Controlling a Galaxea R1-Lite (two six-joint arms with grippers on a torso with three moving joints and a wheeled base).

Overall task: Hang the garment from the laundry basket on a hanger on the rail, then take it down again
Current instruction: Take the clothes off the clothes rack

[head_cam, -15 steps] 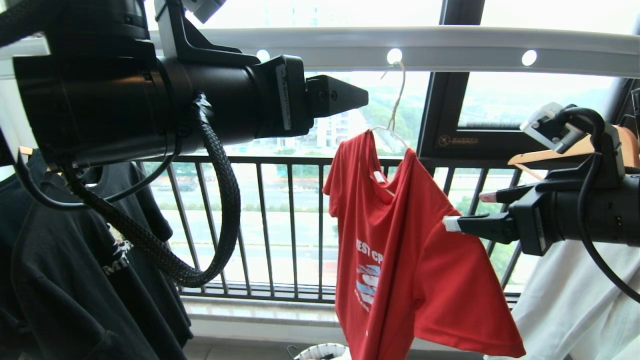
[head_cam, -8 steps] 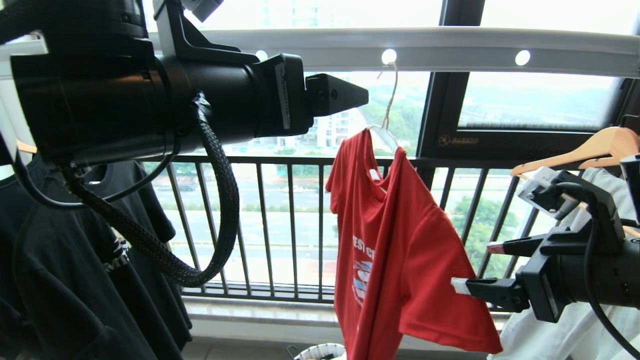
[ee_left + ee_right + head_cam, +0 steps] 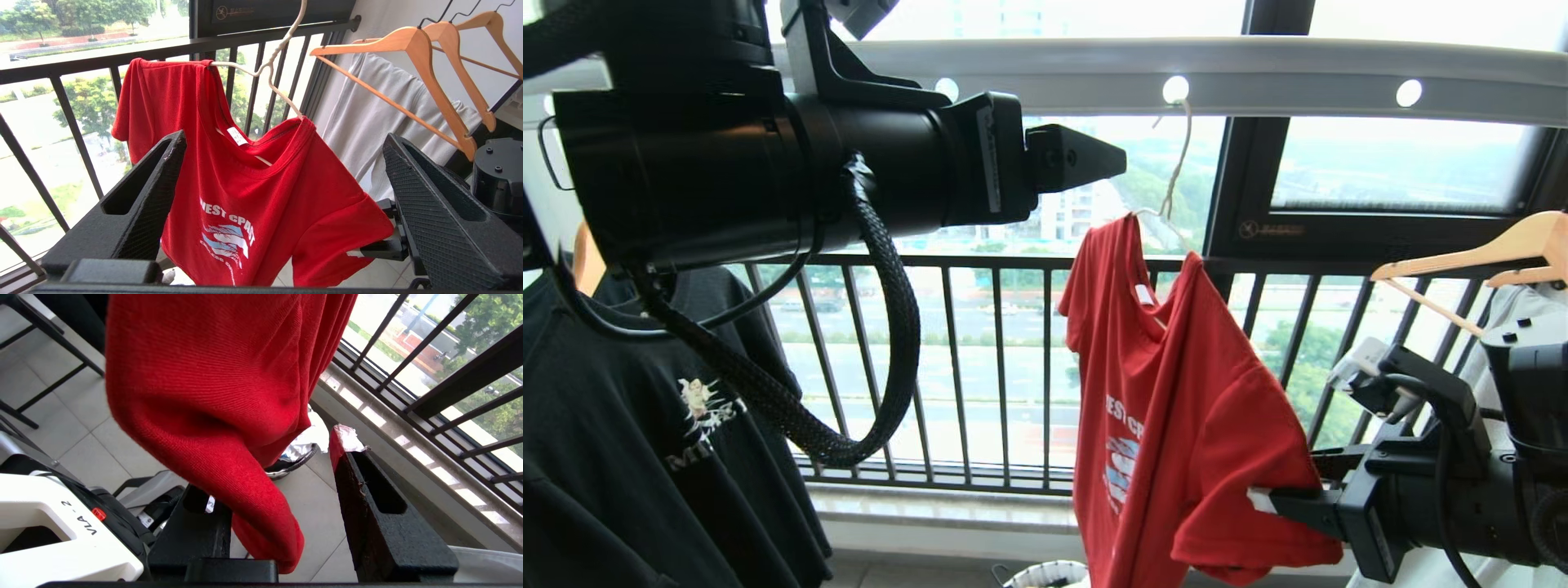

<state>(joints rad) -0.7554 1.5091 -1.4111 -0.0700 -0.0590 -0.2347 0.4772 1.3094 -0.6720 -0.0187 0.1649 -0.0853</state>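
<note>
Here the garment (image 3: 212, 396) hangs between the right gripper (image 3: 282, 498) fingers

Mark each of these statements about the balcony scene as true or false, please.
1. The red short-sleeved T-shirt hangs on a thin whitish wire hanger. True.
2. That hanger's hook sits in a hole of the pale grey metal rail. True.
3. The left claw grips the collar. False: it is open, holding nothing.
4. The right claw is at the neck tag. False: it is at the sleeve.
</note>
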